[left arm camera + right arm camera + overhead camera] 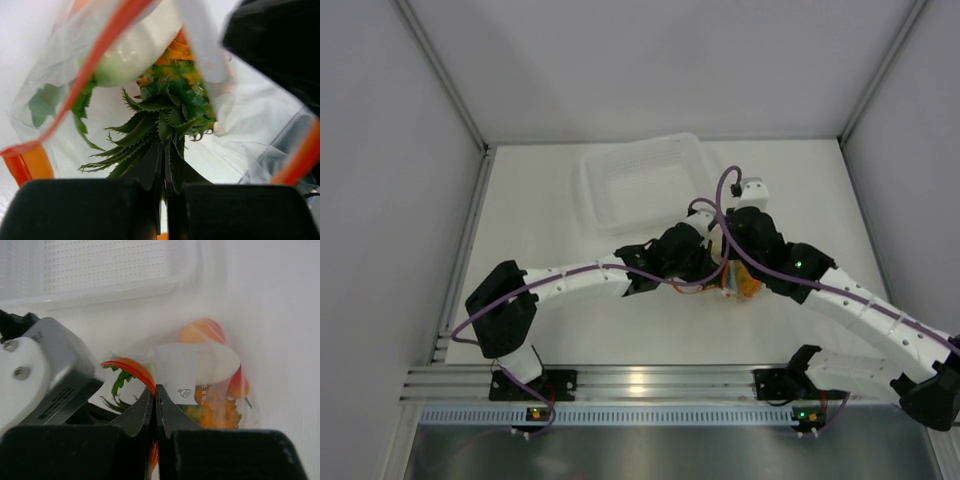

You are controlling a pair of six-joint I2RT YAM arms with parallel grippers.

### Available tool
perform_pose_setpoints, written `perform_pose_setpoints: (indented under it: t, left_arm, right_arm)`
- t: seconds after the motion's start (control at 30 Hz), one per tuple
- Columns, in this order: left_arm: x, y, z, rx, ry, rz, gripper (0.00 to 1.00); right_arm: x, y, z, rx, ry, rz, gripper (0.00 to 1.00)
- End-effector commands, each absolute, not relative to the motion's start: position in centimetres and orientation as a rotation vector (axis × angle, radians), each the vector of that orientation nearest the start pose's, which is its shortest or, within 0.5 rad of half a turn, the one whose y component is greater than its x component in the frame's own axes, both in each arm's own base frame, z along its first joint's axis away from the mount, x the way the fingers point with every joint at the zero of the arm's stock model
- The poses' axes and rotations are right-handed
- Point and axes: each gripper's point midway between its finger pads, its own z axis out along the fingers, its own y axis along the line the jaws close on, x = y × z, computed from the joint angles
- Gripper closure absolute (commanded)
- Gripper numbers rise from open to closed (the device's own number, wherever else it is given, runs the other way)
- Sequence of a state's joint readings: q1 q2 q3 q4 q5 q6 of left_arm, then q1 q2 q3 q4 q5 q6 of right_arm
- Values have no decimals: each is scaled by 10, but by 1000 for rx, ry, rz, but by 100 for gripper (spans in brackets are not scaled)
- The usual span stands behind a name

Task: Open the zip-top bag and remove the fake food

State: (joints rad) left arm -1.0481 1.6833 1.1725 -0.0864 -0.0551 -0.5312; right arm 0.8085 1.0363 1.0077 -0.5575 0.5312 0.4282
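White worktop (570,320); I see left end effector (163,200) clamped on pineapple (170,115) leaves inside zip-top bag (250,115), right end effector (156,400) pinching its zip strip (132,367).

The white and black left arm (570,280) reaches forward and bends in to the right. The white and black right arm (860,305) bends in to the left. The left gripper (163,200) is squeezed tight. The right gripper (156,395), just beside it, is squeezed tight too.

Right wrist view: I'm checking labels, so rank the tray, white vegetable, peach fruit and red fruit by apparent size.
Largest first: tray; white vegetable; peach fruit; red fruit. Last two partly hidden, so order unsure.
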Motion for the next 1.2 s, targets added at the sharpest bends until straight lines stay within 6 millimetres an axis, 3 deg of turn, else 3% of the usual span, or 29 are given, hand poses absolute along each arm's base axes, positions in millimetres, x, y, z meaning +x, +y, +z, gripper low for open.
perform_pose_setpoints:
  t: [0.0,0.17,0.63,1.0,1.17]
  left_arm:
    - [227,-423,184,556,2109,-897,100]
    - [226,-417,202,544,2077,-910,100]
    - [228,-388,237,490,2018,-845,100]
    - [222,-357,278,441,1928,-842,100]
    - [237,-333,272,381,1969,-685,100]
  right_arm:
    - [279,168,228,-104,2047,101,100]
    - [281,170,206,-148,2109,33,100]
    - [288,155,186,-127,2142,-136,100]
    - [291,146,180,-81,2148,-161,100]
    - [290,142,186,-49,2133,-142,100]
